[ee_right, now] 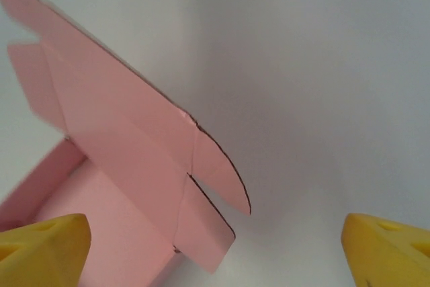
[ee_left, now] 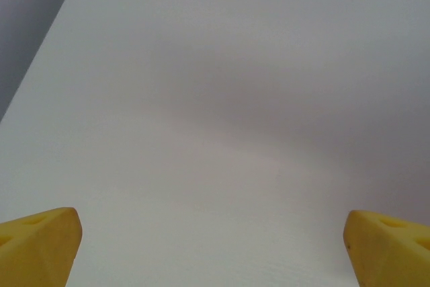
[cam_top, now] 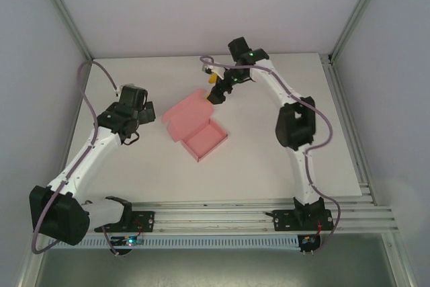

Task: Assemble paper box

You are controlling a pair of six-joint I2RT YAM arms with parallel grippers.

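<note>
The paper box (cam_top: 195, 126) sits near the middle of the worktop (cam_top: 269, 159), its tray (cam_top: 205, 140) formed and its lid (cam_top: 186, 109) raised toward the far edge. Such thin card is probably light, springy and easily creased, so the lid's free edge looks like the best place to press. The right tool (cam_top: 216, 92) hovers wide open and empty just beyond the lid. The left tool (cam_top: 136, 107), equally spread and empty, hangs toward the left edge.

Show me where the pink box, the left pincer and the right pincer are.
pink box (cam_top: 205, 140), top view, on the floor of its open tray.
left pincer (ee_left: 215, 250), left wrist view, midway between its yellow fingertips.
right pincer (ee_right: 215, 250), right wrist view, midway between its yellow fingertips.
</note>
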